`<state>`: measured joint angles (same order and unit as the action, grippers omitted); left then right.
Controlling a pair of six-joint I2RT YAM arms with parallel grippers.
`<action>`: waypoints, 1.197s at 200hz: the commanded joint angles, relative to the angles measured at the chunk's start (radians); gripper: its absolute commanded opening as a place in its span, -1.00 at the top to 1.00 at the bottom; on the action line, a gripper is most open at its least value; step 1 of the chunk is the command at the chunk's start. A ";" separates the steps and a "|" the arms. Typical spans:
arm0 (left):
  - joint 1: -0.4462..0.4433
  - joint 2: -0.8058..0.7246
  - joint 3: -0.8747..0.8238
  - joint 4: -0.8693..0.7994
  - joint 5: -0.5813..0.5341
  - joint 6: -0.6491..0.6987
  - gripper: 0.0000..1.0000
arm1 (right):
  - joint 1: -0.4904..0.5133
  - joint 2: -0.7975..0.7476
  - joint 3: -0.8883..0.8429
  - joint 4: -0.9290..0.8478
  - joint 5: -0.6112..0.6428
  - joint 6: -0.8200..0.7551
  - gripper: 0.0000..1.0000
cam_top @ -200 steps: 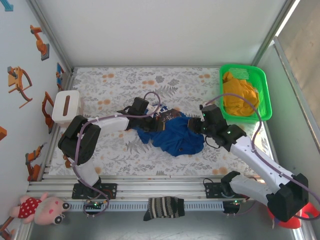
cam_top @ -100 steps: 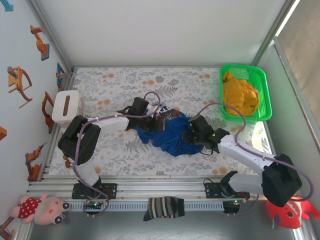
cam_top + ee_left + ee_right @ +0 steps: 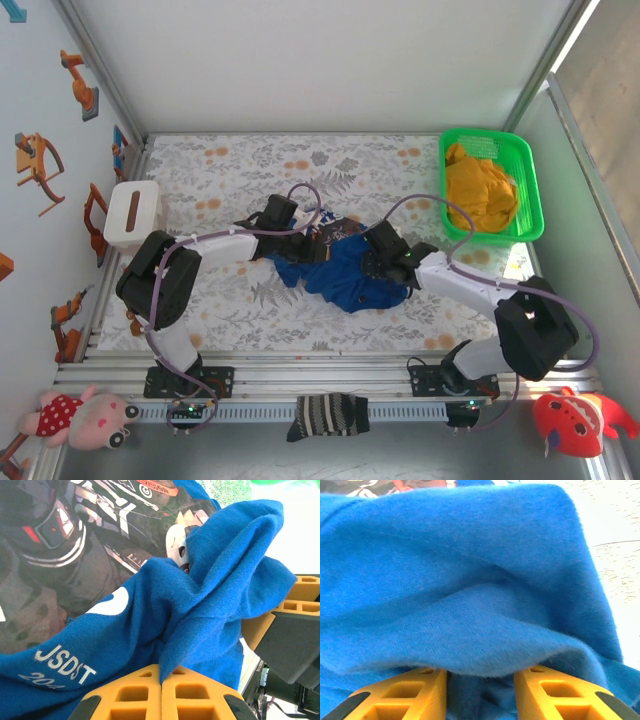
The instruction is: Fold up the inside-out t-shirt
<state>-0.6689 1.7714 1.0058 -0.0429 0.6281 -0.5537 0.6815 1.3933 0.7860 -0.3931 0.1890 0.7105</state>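
Two grippers are busy at the inside-out t-shirt, which lies in a crumpled blue heap at the middle of the flowered table, far from flat. The left gripper is at the heap's far left side with its yellow fingers pressed together, a ridge of blue cloth pinched between them. Just beside that pinch I can see the white lettering and a dark printed picture. The right gripper is pushed into the heap's right side. Its fingers stand apart with a thick fold draped over them and sagging into the gap, and from where I stand they don't look clamped on it. The trouble I'd expect comes from how bunched the cloth is. The left pinch seems to have caught more than one layer, so a pull could drag the whole lump across the table instead of opening it out. If the right fingers close where they are, they may grab a doubled fold, or only its loose skin, which could slip free. The two grippers are also near each other, so a careless swing might knock one into the other or twist the shirt tighter.
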 commanded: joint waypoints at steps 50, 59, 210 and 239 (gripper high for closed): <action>0.002 -0.037 -0.004 -0.015 0.011 -0.003 1.00 | 0.001 -0.159 0.018 -0.197 0.173 0.015 1.00; 0.002 -0.037 -0.005 -0.014 0.012 -0.002 1.00 | -0.002 -0.159 0.019 -0.197 0.169 0.007 1.00; 0.005 -0.038 -0.014 -0.008 0.009 -0.005 1.00 | -0.002 0.056 0.034 -0.119 0.092 0.052 0.40; 0.022 -0.043 -0.032 0.015 0.015 -0.016 1.00 | -0.023 -0.041 -0.012 -0.235 0.196 0.035 0.46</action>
<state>-0.6647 1.7679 1.0019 -0.0414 0.6285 -0.5541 0.6792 1.4349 0.8108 -0.4965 0.2581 0.7448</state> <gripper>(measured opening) 0.042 0.281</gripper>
